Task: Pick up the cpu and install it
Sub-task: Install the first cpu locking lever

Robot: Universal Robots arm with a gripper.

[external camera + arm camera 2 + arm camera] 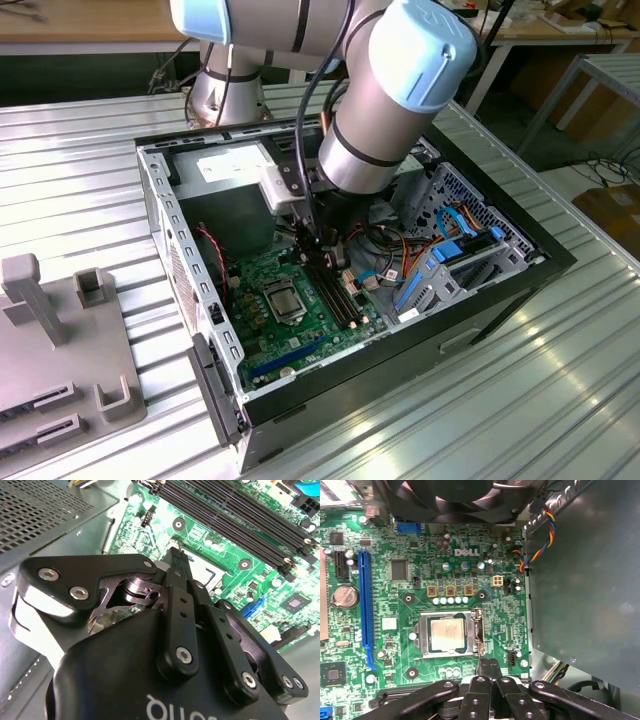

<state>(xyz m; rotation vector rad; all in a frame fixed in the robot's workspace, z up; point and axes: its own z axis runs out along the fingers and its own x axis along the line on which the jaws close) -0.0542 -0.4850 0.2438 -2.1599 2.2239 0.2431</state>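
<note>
In the exterior view, my arm (385, 100) reaches down from above into an open computer case (160, 215) lying on a ribbed metal table (560, 390). The gripper (322, 243) hangs low over the green board (300, 330), beside the long black memory slots (338, 292). The cpu (284, 298) sits in its socket, near the middle of the board and well inside the case walls. A grey fixture (60, 350) rests at the table's edge on the exterior view's left.

In the second wrist view, the gripper (179, 555) has its fingers pressed together into one thin tip, holding nothing, above the board near the socket.

In the first wrist view, the cpu (447, 634) lies flat and square inside the socket frame (425, 636). The closed fingertips (485, 664) hover just beside the thin retention lever (480, 630) along one side of the socket, close to the grey power-supply box (585, 590).

My worry: the tip could slip off that thin lever and scrape nearby board parts, or the wrist could strike the box wall, since room is tight. The arm is posed steeply downward, with the wrist nearly vertical.
</note>
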